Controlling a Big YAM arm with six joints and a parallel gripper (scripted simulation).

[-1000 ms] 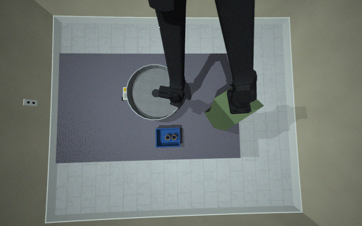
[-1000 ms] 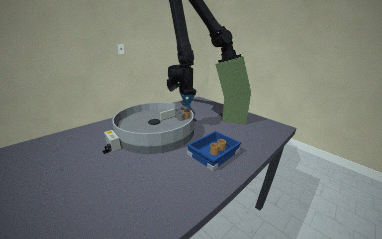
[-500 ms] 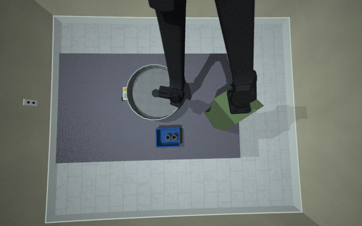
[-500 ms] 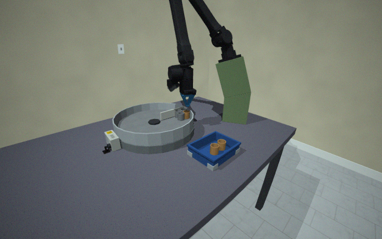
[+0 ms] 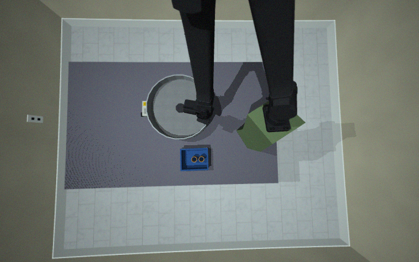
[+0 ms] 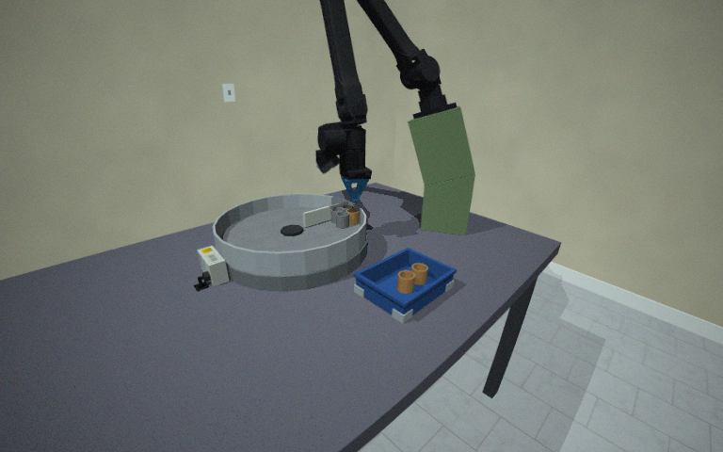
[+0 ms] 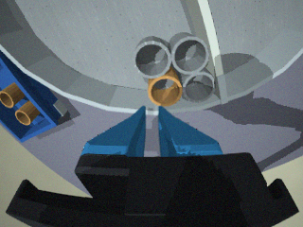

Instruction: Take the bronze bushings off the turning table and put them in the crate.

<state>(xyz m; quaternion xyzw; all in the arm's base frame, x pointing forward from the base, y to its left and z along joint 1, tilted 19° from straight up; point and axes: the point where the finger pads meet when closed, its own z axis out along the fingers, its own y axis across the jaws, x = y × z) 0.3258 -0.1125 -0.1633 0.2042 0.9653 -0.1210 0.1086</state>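
The grey turning table [image 6: 290, 234] holds a cluster at its right rim: one bronze bushing [image 7: 166, 87] and three steel bushings [image 7: 180, 57], also seen in the exterior view [image 6: 341, 217]. My gripper [image 7: 151, 112] [image 6: 354, 190] hangs just above the rim, its blue fingers nearly together with nothing between them. The bronze bushing stands just beyond the fingertips, apart from them. The blue crate [image 6: 405, 282] sits on the table in front of the turning table and holds two upright bronze bushings [image 6: 412, 277]. In the overhead view my arm hides the cluster; the crate [image 5: 195, 159] is plain.
A green block [image 6: 444, 175] carries the arm's base at the back right of the table. A small white control box [image 6: 213, 264] sits against the turning table's left side. A pale fixed bar [image 6: 318, 216] stands inside the turning table beside the bushings.
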